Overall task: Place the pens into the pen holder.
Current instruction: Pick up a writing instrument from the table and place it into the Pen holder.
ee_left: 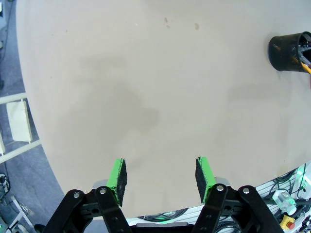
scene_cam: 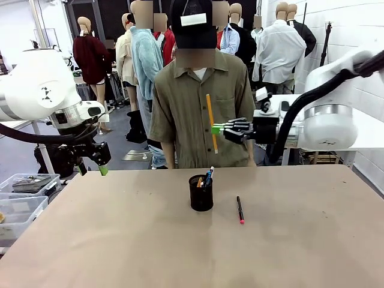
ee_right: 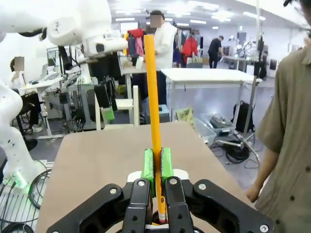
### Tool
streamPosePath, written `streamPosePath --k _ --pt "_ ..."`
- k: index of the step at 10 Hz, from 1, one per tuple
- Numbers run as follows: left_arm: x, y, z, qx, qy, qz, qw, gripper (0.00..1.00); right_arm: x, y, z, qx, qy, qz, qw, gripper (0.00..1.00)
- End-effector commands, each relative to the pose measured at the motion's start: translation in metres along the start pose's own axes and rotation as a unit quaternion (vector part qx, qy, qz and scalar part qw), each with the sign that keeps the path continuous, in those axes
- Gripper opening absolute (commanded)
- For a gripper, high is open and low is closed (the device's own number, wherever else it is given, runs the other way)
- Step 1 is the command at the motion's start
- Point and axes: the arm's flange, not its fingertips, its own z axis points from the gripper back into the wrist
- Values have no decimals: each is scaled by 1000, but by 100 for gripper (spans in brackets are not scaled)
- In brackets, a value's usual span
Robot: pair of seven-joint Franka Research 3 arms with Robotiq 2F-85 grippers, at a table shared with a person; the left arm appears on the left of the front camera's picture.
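Tan tabletop (scene_cam: 120, 246) spreads across the near ground. By its far left edge hangs the left gripper (ee_left: 160, 166), black and two-fingered with green pads, its jaws spread wide over the table with nothing between them. Near the middle stands the small black mesh pen holder (scene_cam: 201, 195), upright, with a blue pen (scene_cam: 208, 176) and an orange pen (scene_cam: 200, 182) poking out of its open top. Near its right side a black pen with a red tip (scene_cam: 240, 210) lies flat on the table, apart from the cup. Higher up, the right gripper (scene_cam: 217, 128) pinches a yellow-orange pencil (scene_cam: 210, 114) nearly upright, in front of a person's olive shirt (scene_cam: 180, 108).
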Motion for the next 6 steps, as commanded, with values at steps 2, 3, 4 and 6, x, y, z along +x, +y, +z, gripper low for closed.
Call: streamPosePath --k 2,3,4,6 --pt "0 0 2 7 2 4 1000 74 9 7 13 -2 -17 10 1000 0" --pt "0 0 2 7 2 4 1000 74 -2 -1 -1 0 1 -1 1000 0" --pt "0 0 2 7 2 4 1000 74 -11 4 -5 -18 6 28 999 0" --pt "0 0 2 7 2 4 1000 74 -26 -17 -27 16 14 31 999 0"
